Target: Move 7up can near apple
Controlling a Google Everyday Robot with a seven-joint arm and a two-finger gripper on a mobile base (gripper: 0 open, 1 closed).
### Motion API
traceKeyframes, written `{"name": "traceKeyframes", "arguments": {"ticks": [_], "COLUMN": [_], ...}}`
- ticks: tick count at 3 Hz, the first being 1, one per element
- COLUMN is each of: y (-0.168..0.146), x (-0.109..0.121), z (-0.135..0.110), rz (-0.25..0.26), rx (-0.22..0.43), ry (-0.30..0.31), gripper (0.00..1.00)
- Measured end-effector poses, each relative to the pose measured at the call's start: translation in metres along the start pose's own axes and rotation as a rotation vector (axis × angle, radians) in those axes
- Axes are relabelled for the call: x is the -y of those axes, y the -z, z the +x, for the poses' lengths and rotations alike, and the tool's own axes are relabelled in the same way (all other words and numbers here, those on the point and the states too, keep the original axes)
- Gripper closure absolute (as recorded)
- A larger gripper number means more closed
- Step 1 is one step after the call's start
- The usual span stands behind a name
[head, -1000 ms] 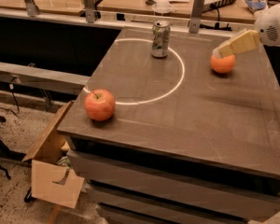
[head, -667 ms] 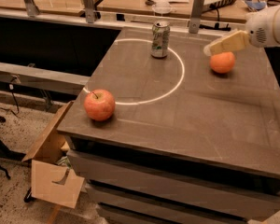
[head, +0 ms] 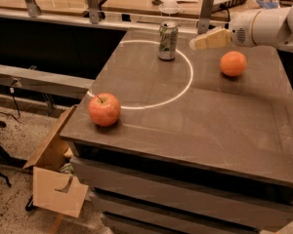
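One small silver-and-green aluminium can (head: 168,40), a cylinder with a shiny top, stands upright at the far side of the table (head: 205,126), just inside the thin white circle (head: 188,82) drawn on the top. The tool (head: 198,43), a pale tan wedge on a white rounded arm (head: 263,27), hovers just right of the can's upper half, apart from it; whether the tool is released or clenched cannot be told. A round, evenly orange fruit (head: 233,63) lies on the table right of the circle, below the arm. The round red apple with yellowish patches and a short stem (head: 104,109) sits near the table's front-left corner, on the circle's near arc, well apart from the can. The table top is flat, matt and dark grey-brown. An open brown cardboard box (head: 53,179) stands on the speckled floor (head: 10,213) at the lower left.
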State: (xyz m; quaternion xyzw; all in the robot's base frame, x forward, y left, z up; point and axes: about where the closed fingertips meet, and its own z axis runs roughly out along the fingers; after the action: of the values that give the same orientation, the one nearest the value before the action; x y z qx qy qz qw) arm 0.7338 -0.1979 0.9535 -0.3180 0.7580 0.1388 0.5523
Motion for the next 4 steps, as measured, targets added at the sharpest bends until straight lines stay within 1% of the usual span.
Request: {"name": "traceKeyframes", "arguments": {"ticks": [1, 2, 3, 4], "y": [-0.036, -0.073, -0.104, -0.132], "x": [-0.002, -0.011, -0.023, -0.040], "z": [-0.007, -0.011, -0.010, -0.008], "rz": [-0.001, -0.024, -0.053, -0.112], "rx": [0.014, 0.005, -0.007, -0.009], "ry": [-0.006, -0.019, -0.043, -0.053], "gripper": [0.00, 0.00, 0.00, 0.27]}}
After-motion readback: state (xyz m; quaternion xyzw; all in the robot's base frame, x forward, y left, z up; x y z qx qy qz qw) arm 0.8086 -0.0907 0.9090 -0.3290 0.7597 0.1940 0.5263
